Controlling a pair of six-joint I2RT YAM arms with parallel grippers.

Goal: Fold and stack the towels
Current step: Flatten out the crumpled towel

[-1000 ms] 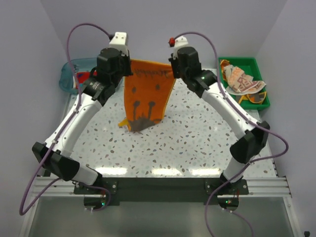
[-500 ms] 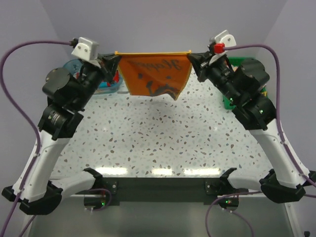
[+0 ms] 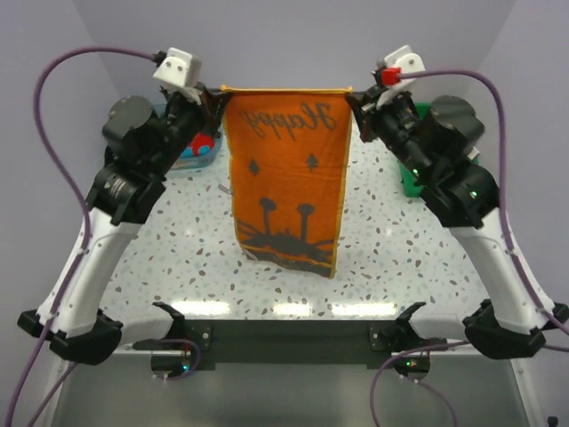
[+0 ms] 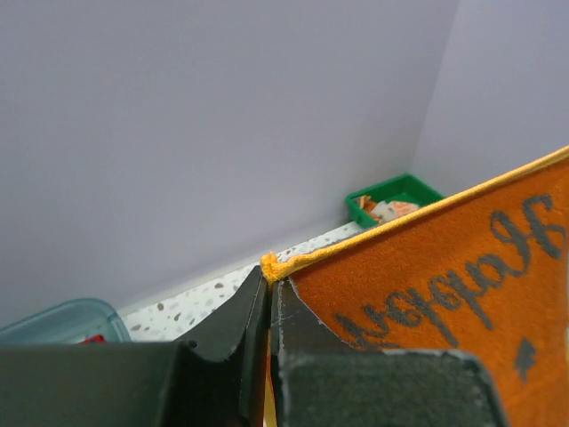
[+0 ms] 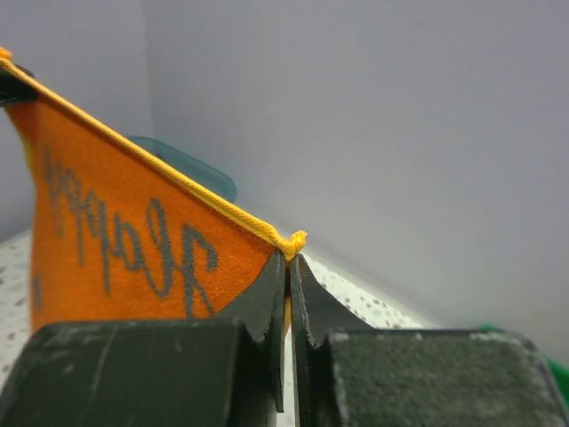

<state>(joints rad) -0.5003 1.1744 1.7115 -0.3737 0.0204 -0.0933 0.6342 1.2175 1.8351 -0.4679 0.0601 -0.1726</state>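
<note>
Towel [image 3: 286, 178] unfurled, wrist views show pinched corners

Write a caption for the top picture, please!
Left tool and right tool hold an orange towel stretched by its top corners.

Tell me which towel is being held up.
The orange towel lettered "Happy", pinched at its top corners by the left gripper and right gripper; the patterned towel lies in the green tray.

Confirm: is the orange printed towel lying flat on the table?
No, the orange towel hangs by its top corners from the left gripper and right gripper.
</note>
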